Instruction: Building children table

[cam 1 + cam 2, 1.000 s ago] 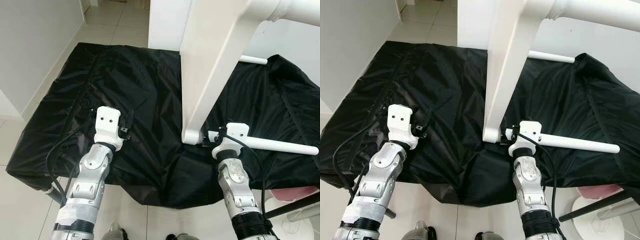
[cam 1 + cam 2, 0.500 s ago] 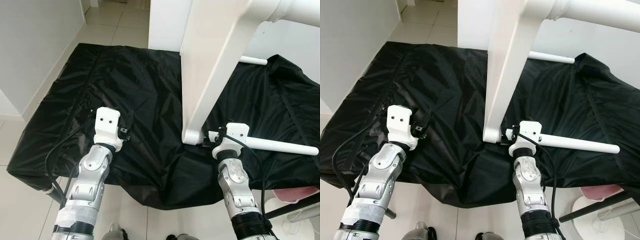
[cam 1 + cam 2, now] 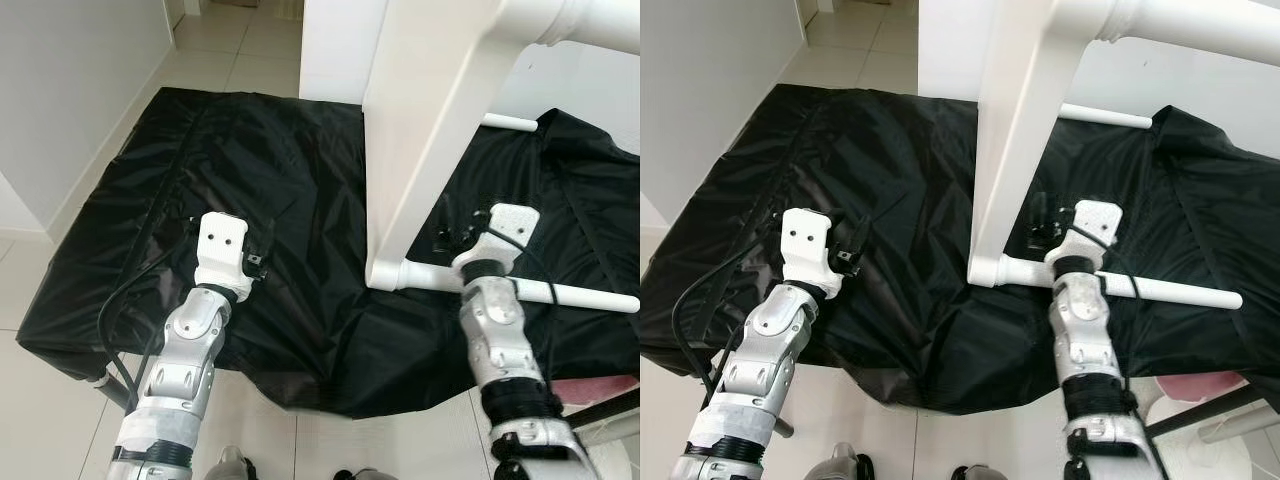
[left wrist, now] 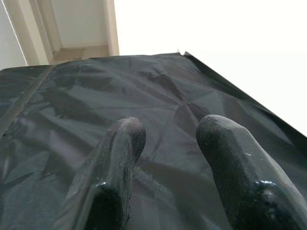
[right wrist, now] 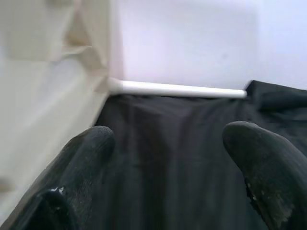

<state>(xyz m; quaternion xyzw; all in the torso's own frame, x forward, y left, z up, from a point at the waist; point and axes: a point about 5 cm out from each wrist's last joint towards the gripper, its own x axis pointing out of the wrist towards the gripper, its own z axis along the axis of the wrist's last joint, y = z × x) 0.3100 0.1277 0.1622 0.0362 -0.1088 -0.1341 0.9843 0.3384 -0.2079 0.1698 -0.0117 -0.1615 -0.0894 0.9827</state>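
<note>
children table: the white table frame (image 3: 430,130) stands tipped on its edge on the black sheet (image 3: 250,170), at centre-right of the scene.
legs: near leg (image 3: 560,291) juts right from the frame's low corner; far leg (image 3: 508,121) lies behind.
right gripper (image 3: 1040,222): fingers apart, empty, hovering just beyond the near leg, beside the frame.
left gripper (image 3: 262,250): fingers slightly apart, empty, low over the sheet, left of the frame.
risk: nothing holds the frame; a nudge from the right arm could tip it.
risk two: the loose sheet may slide underneath.
</note>
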